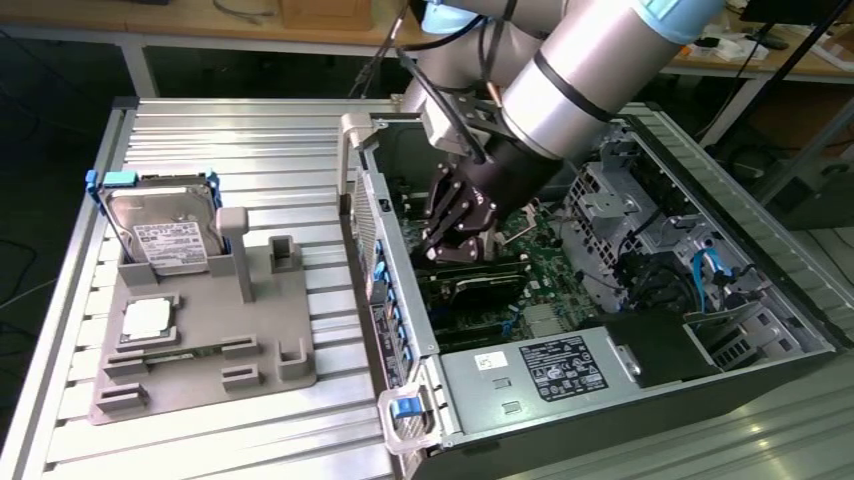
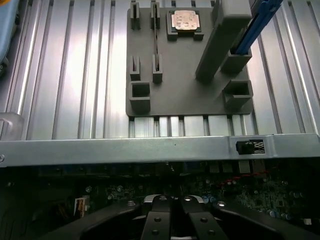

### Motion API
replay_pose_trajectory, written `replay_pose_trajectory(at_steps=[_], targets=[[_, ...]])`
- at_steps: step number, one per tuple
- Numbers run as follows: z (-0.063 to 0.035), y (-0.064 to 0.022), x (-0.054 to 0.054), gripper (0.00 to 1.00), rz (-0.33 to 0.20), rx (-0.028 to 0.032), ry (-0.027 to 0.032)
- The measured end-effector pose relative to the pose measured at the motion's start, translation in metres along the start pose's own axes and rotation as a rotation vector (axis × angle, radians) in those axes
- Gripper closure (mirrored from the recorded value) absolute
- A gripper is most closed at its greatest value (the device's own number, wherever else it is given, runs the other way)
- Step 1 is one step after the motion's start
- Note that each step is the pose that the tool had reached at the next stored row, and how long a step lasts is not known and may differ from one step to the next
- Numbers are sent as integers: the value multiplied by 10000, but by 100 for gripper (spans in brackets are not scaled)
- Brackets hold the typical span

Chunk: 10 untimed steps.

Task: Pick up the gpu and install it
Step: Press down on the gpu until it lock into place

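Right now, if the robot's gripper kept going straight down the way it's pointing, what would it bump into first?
Probably the motherboard inside the open computer case. The shut gripper points down into it, just above the dark slots there. How close it is can't be judged.

Table (image 1: 227,135): ribbed bare aluminium, satin sheen. Parts holder (image 1: 200,350): matt grey plastic. Hard drive (image 1: 163,232): bright silvery metal, white paper label. Processor chip (image 2: 185,20): smooth metal lid. Computer case (image 1: 400,330): galvanised sheet steel. Gripper (image 2: 172,220): matt black.
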State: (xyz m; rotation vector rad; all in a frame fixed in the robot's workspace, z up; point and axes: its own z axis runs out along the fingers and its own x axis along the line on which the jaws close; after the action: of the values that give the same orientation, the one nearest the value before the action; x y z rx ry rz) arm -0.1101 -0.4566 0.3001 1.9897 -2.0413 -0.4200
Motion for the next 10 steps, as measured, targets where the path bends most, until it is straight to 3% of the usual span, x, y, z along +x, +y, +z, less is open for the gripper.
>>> replay_pose_trajectory(at_steps=[4,8,10], targets=[[-11,-58,-1,89,8,-446,1],[-16,-83,-2,89,19,-1025,-2],[-25,-119,-3,89,23,-1167,-1]])
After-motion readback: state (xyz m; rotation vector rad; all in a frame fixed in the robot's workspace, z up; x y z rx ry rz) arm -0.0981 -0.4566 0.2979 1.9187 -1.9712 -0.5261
